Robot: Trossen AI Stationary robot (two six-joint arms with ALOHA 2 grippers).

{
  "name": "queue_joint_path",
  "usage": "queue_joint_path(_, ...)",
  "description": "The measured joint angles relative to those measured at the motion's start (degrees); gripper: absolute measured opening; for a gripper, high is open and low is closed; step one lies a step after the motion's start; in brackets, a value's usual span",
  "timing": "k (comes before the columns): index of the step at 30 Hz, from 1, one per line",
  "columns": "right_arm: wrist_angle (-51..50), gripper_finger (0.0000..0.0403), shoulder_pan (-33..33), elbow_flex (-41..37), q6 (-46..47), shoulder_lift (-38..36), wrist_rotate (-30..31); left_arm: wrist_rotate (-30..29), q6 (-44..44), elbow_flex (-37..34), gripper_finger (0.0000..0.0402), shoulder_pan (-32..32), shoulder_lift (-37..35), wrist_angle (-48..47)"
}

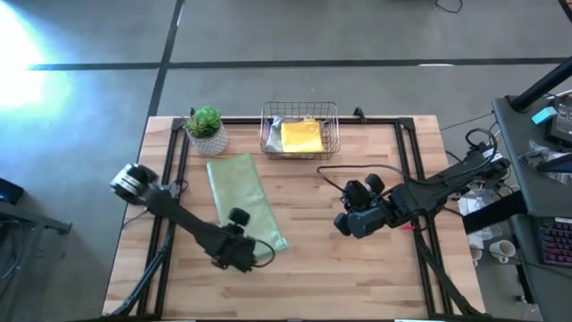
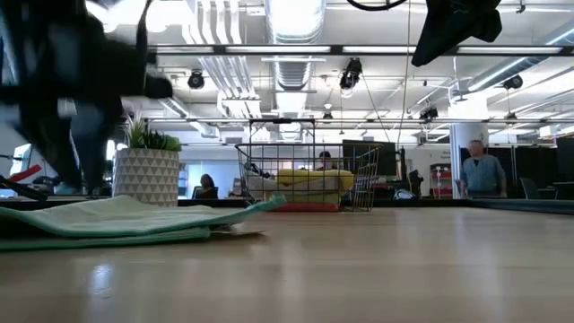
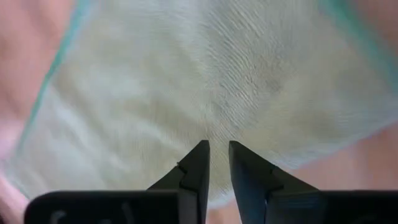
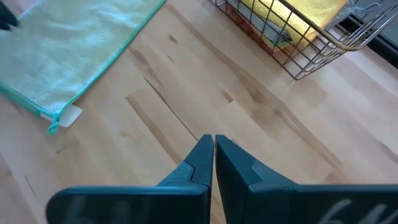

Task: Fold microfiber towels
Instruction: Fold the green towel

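The pale sage green towel (image 1: 243,201) lies folded into a long strip on the wooden table, running from near the plant toward the near edge. My left gripper (image 1: 243,258) is at the strip's near end, pointing steeply down, nearly shut above the cloth (image 3: 186,81). My right gripper (image 1: 344,225) hangs shut above bare table right of the towel (image 4: 68,43), touching nothing. A yellow towel (image 1: 302,136) lies folded in the copper wire basket (image 1: 331,143) at the far edge. My left gripper moves above the sage towel with nothing between its two fingertips (image 3: 200,163), slanting down. The cloth beside the fingers (image 3: 217,127) shows streaks running in toward them. One layer or several, I cannot tell. The strip (image 2: 126,215) lies on the table.
A potted plant (image 1: 206,130) in a white pot stands at the far left, next to the towel's far end. The basket (image 4: 298,62) holds other cloth beneath the yellow towel. Bare wood lies between the two arms and along the near edge. People show in the room behind (image 2: 484,170).
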Motion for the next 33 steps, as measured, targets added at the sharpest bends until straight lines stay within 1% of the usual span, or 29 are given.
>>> queue_joint_path(2, 0.0, 0.0008, 0.0, 0.0, -0.1, 0.0, 0.0, 0.4, -9.1, 0.0, 0.0047, -0.9, -3.3, -1.1)
queue_joint_path(4, 0.1, 0.0008, 0.0, 0.0, -0.1, 0.0, 0.0, 0.6, -16.0, -0.1, 0.0047, -2.0, -6.0, -0.6)
queue_joint_path(8, 0.1, 0.0009, 0.0, 0.0, -0.4, 0.0, 0.0, 0.6, -24.5, 0.0, 0.0047, -4.8, -11.0, -0.5)
queue_joint_path(10, 0.1, 0.0009, 0.0, 0.0, -1.4, 0.0, 0.0, 1.4, -26.3, 0.0, 0.0047, -5.8, -11.8, -0.2)
queue_joint_path(14, 0.6, 0.0010, 0.0, 0.0, -3.0, 0.0, 0.0, 5.9, -26.5, 0.0, 0.0047, -6.5, -12.6, 0.2)
queue_joint_path(18, 1.0, 0.0024, 0.0, 0.0, -3.4, 0.0, 0.0, 9.9, -26.6, 0.0, 0.0054, -6.5, -12.3, 0.3)
queue_joint_path(21, 1.5, 0.0044, 0.0, 0.0, -3.4, 0.0, 0.0, 11.1, -29.4, 0.1, 0.0077, -6.5, -12.3, 0.0)
queue_joint_path(24, 1.7, 0.0067, 0.0, 0.0, -3.3, 0.0, 0.0, 11.2, -35.7, 0.1, 0.0111, -6.4, -12.5, -2.7)
queue_joint_path(26, 2.3, 0.0084, 0.0, 0.0, -3.3, 0.0, -0.1, 11.6, -41.4, 0.1, 0.0137, -6.4, -12.5, -5.8)
queue_joint_path(29, 4.7, 0.0105, 0.0, 0.0, -4.6, 0.0, -0.1, 14.7, -50.3, 0.1, 0.0174, -6.3, -12.5, -12.0)
queue_joint_path(31, 6.3, 0.0116, -0.3, 0.0, -6.0, 0.0, -0.4, 17.3, -53.8, 0.1, 0.0190, -6.3, -12.5, -15.5)
queue_joint_path(33, 8.3, 0.0125, -1.1, 0.0, -7.3, 0.0, -2.2, 18.1, -56.7, 0.1, 0.0200, -6.5, -12.8, -17.8)
